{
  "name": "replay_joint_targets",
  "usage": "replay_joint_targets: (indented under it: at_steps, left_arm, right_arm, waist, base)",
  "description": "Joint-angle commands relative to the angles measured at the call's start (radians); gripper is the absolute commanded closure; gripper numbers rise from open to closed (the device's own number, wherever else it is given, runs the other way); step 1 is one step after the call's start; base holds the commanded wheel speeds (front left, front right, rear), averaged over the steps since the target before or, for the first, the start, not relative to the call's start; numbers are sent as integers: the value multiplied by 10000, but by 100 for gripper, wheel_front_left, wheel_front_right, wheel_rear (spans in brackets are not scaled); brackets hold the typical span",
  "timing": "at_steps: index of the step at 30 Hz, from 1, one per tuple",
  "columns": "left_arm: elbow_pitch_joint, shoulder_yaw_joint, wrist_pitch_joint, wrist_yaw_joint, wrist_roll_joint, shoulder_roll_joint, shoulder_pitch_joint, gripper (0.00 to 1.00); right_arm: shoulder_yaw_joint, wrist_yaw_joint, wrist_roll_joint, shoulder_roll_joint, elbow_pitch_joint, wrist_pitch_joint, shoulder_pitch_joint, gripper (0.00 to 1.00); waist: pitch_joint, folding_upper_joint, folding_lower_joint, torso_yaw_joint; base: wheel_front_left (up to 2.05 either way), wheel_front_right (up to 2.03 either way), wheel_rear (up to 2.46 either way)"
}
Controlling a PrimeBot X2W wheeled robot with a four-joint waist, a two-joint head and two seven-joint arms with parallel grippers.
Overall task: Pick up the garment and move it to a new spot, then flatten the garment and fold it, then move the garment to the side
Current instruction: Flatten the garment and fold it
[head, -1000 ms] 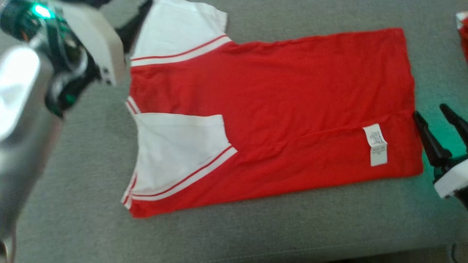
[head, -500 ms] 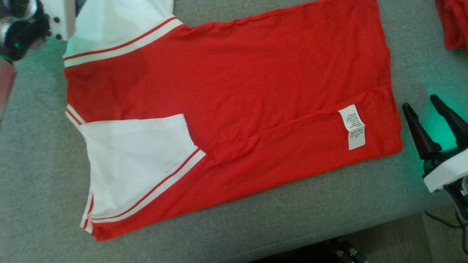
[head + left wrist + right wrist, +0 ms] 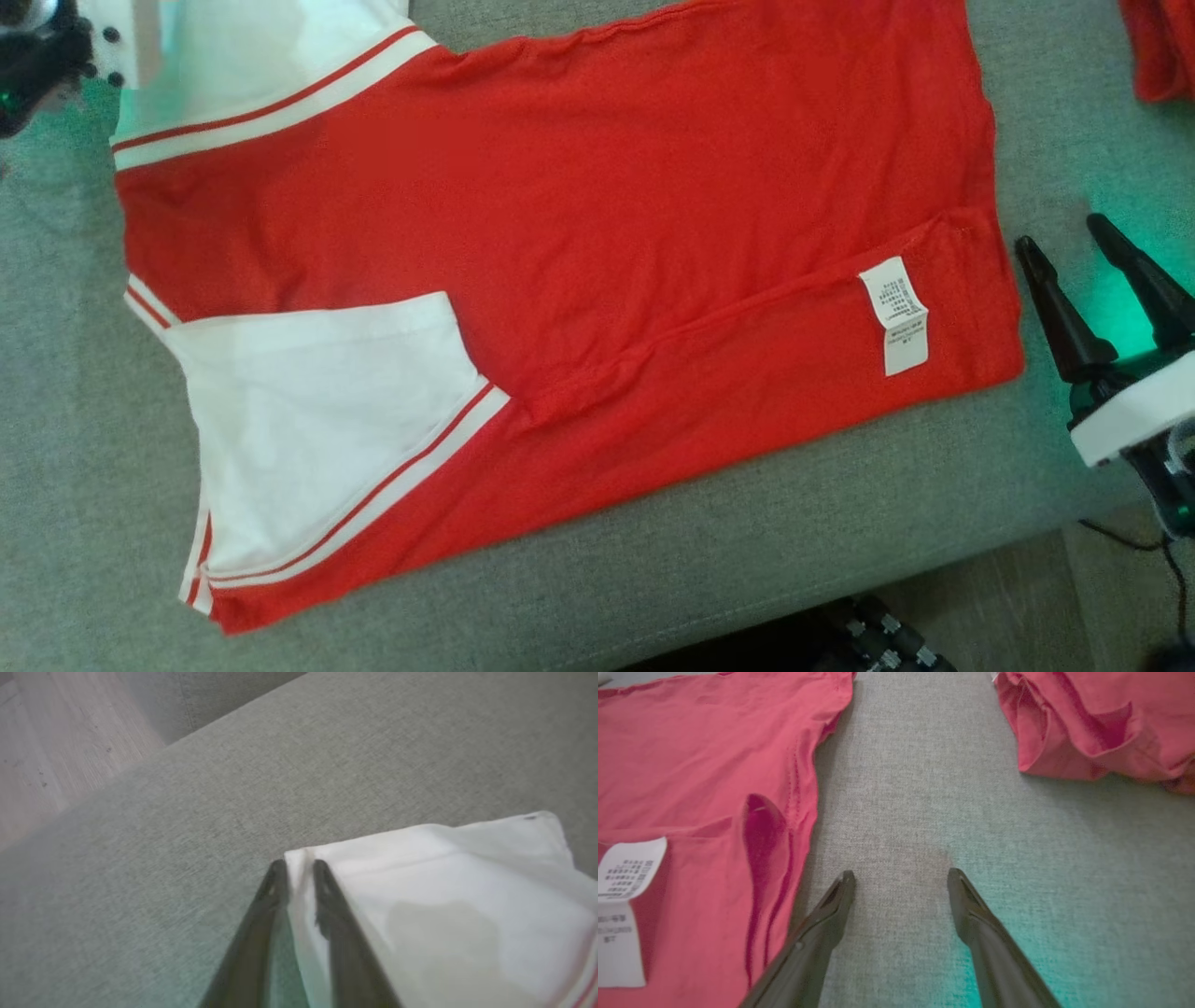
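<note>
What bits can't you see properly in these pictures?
Label writing: too small in the head view, blurred in the right wrist view.
Far white sleeve: cut off by the head view's top edge.
Second red garment: cut off by the right wrist view's top edge.
Left tool: the left wrist view is blurred, so whether it pinches the sleeve edge is unclear.

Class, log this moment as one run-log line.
left gripper: straddling white sleeve edge | right gripper: open, beside garment | garment: flat on grey cushion
</note>
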Motion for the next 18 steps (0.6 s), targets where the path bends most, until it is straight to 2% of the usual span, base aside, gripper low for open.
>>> replay_joint_targets:
  at_steps: [1,5,10,14,18]
  left_arm:
    - [-230,175,93,18,-103,497,-316,100]
    - [-462,-69,52,18,-507,675,-346,100]
    - [-759,-446,-645,18,-623,855,-493,100]
    - [-846,-718,-1154,18,-867,861,-619,100]
    - [-957,-923,-1294,18,-1344,787,-733,100]
  right_arm:
    - [171,65,0,-359,17,-8,183,0]
    - [280,65,114,-417,-40,-44,-62,0]
    - [181,65,826,-489,-597,215,-736,0]
    - [358,65,1198,-597,-982,1155,-1861,0]
    - [741,65,1258,-388,-504,2533,-3198,0]
  waist:
    - [12,0,1,-3]
    - [27,0,1,5]
    - [-141,0,1,109]
    - [-312,0,1,249]
    - [-381,0,1,405]
  base:
    - [0,0,0]
    - [0,0,0]
    - [0,0,0]
    - [0,0,0]
    - [0,0,0]
